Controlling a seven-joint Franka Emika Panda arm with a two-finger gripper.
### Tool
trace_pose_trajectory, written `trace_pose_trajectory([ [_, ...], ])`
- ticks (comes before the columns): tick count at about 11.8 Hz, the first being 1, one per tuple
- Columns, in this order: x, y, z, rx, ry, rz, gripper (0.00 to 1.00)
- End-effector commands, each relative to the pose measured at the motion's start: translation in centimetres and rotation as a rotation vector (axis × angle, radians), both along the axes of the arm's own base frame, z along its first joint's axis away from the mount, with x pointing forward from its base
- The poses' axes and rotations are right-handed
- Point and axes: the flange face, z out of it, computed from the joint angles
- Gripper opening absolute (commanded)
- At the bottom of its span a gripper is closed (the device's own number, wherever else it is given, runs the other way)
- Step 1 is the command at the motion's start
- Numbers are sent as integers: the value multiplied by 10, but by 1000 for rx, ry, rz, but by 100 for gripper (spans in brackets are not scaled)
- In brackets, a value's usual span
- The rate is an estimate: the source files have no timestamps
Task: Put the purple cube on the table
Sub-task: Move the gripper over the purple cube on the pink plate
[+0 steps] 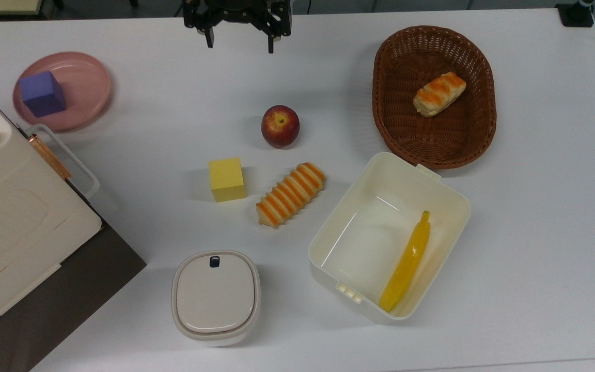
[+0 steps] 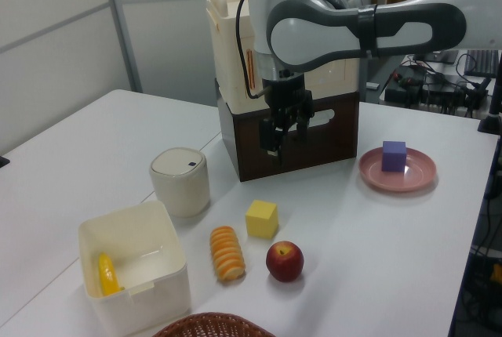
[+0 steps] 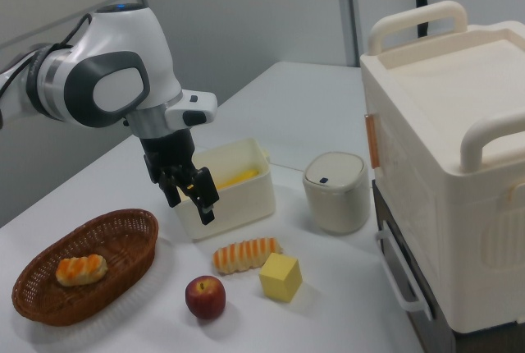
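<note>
Purple cube (image 1: 43, 93) on plate (image 1: 88, 85) – near table (image 1: 535, 206) edge.

Robot hand (image 3: 190, 199) open, empty, above white table (image 3: 295, 123) in front of cream bin (image 3: 234, 193). Wicker basket (image 3: 115, 242) holds a bread roll (image 3: 78, 269). Apple (image 3: 205, 296), striped bread (image 3: 247, 254), yellow cube (image 3: 280, 277) near each other. Lidded canister (image 3: 336, 192) beside large cream case (image 3: 459, 156).

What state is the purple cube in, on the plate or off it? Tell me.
On it. The purple cube sits flat inside the pink plate, not on the white table; the claw hangs apart, open and empty.
</note>
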Motion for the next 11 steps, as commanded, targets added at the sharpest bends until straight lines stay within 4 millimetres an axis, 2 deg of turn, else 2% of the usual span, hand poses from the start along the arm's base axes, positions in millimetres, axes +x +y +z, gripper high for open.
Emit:
trace_pose_trajectory([
  [1, -3, -17, 8, 13, -33, 22, 100],
  [4, -5, -54, 13, 8, -43, 56, 100],
  [7, -15, -112, 16, 7, -43, 102, 100],
  [9, -26, -165, 9, 11, -31, 148, 100],
  [10, -32, -199, 6, 5, -44, 167, 100],
  [11, -40, -230, -4, -2, -58, 172, 100],
])
